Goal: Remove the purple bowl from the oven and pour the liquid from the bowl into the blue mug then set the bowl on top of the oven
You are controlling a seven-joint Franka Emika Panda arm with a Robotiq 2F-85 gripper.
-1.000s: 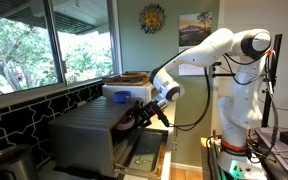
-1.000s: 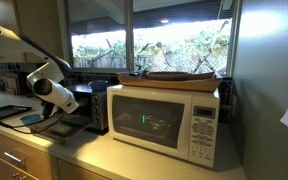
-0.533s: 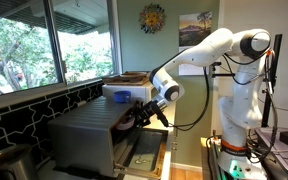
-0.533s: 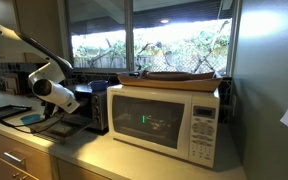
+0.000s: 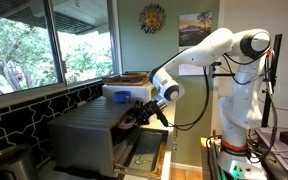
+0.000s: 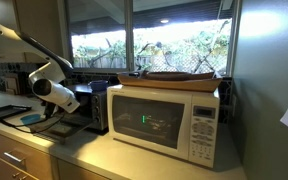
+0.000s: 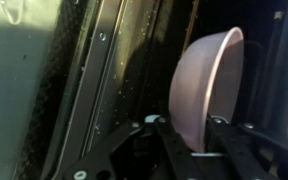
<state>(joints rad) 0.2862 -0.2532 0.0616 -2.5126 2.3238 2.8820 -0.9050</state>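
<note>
The purple bowl (image 7: 206,85) fills the wrist view, seen edge-on inside the dark oven cavity. My gripper (image 7: 194,140) has one finger on each side of the bowl's wall, not yet closed against it. In an exterior view the gripper (image 5: 142,116) reaches into the mouth of the grey oven (image 5: 84,135), whose door (image 5: 146,152) hangs open. In the other exterior view the gripper (image 6: 56,108) is at the oven (image 6: 92,104). A small blue thing (image 6: 30,119) lies below the arm.
A white microwave (image 6: 169,120) with a flat board on top stands beside the oven. A blue mug sits on the oven's top. Windows run behind the counter. The robot's base (image 5: 234,120) stands to the side.
</note>
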